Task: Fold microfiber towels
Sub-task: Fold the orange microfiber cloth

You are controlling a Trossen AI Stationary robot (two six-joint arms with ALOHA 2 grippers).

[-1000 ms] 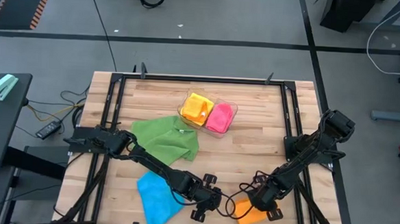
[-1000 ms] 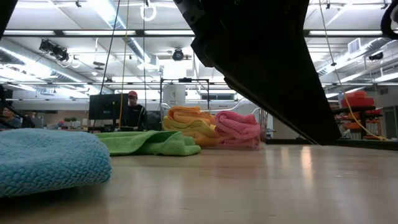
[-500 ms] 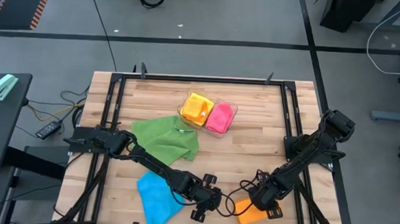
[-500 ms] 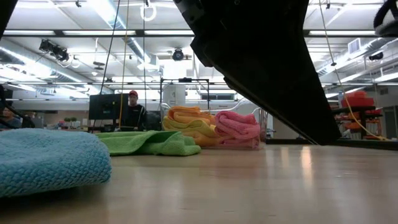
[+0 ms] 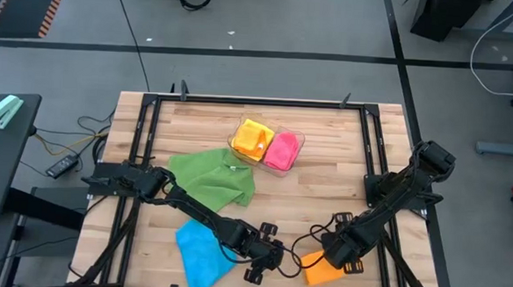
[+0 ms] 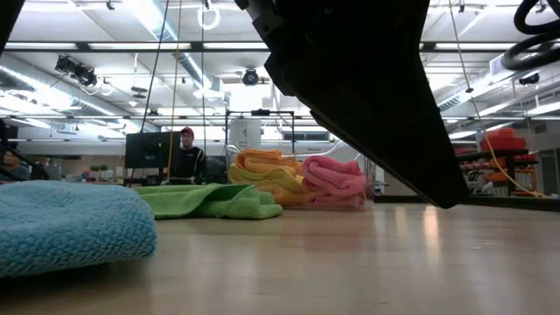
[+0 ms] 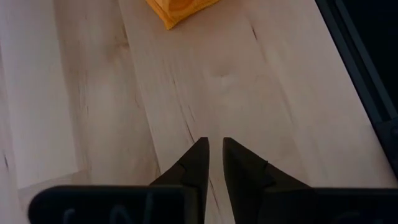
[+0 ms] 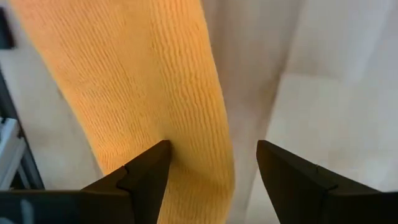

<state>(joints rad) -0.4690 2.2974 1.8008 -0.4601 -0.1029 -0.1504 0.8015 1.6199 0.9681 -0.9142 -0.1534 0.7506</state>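
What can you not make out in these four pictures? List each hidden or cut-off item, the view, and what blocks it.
- Orange towel, high view: partly hidden under the right gripper.
- Orange towel, left wrist view: cut off by the picture's edge.
- Right gripper, low view: out of the picture; only the dark left gripper close to the camera shows.
- Blue towel, low view: cut off at the edge.

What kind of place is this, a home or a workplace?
Probably a robotics lab or workshop: a framed wooden table, a concrete floor with taped lines, and a big hall with ceiling lights and monitors behind.
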